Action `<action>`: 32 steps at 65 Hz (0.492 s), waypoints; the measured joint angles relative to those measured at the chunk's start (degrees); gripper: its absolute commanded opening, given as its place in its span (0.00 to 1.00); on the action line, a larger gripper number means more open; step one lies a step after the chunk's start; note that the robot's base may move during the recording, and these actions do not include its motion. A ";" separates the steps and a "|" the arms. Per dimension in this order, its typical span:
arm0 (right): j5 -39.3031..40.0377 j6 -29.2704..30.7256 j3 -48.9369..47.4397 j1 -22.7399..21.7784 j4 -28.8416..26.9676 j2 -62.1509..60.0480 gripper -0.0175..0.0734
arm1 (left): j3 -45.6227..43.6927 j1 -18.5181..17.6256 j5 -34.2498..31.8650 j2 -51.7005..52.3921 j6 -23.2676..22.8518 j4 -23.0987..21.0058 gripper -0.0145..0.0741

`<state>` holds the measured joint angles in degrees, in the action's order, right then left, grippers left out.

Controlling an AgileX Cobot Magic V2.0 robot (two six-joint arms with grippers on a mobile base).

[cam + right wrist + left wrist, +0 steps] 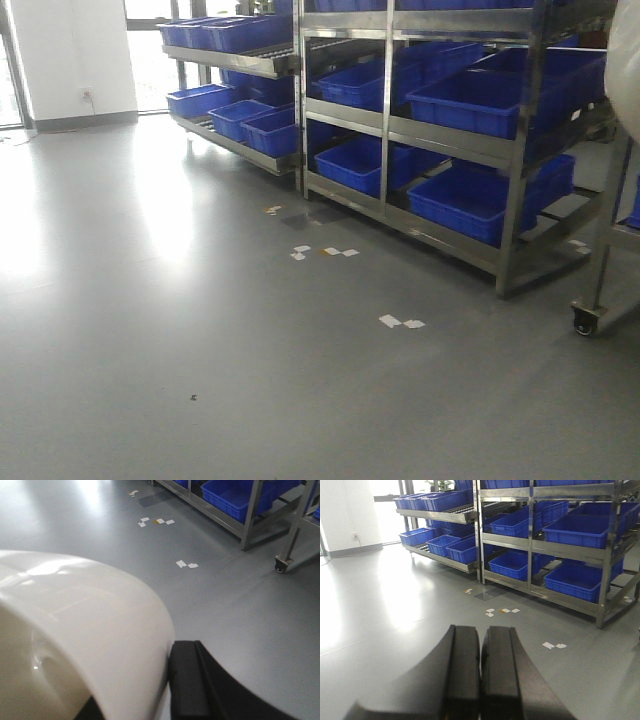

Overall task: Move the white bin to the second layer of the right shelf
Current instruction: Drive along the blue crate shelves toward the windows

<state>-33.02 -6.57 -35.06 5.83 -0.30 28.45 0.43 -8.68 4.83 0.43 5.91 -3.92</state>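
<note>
**Carrying bin to shelf**

Right jaws are closed on the wall of the white bin [85,630], lower left of frame. Left jaws pressed shut, empty. Target shelf level not in view. Keep your bin level; steer clear of the blue crates [480,100].

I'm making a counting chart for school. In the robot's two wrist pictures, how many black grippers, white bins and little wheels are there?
Grippers: 2, the left gripper shut and empty, the right gripper clamped on the bin's wall
Bins: 1, the white bin
Wheels: 1, the little wheel under a steel rack leg
Total: 4
</note>
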 measured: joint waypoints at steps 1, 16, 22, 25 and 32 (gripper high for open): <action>0.00 0.00 0.00 0.00 0.00 0.00 0.25 | 0.00 0.00 0.00 0.00 0.00 0.00 0.26; 0.00 0.00 0.00 0.00 0.00 0.00 0.25 | 0.00 0.00 0.00 0.00 0.00 0.00 0.26; 0.00 0.00 0.00 0.00 0.00 0.00 0.25 | 0.00 0.00 0.00 0.00 0.00 0.00 0.26; 0.00 0.00 0.00 0.00 0.00 0.00 0.25 | 0.00 0.00 0.00 0.00 0.00 0.00 0.26; 0.00 0.00 0.00 0.00 0.00 0.00 0.25 | 0.00 0.00 0.00 0.00 0.00 0.00 0.26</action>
<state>-33.02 -6.57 -35.06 5.83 -0.30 28.45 0.43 -8.68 4.83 0.43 5.91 -3.92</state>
